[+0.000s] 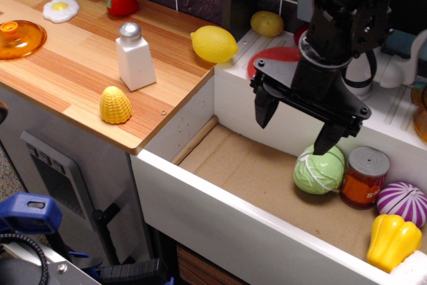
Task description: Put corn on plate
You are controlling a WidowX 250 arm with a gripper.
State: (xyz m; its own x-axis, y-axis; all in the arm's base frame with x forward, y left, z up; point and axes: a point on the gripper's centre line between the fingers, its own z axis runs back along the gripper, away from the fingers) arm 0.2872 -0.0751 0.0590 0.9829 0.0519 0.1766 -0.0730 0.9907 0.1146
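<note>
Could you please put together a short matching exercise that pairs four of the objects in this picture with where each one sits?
Objects:
1. corn
2. plate
3. cabbage
4. lemon

Places:
A. on the white ledge behind the sink, partly hidden by the end effector
B. on the wooden counter, near its front edge, in front of the salt shaker
C. down in the sink basin, beside the tin can
D. at the wooden counter's right edge, next to the sink

Pairs: 1-B, 2-A, 3-C, 4-D
</note>
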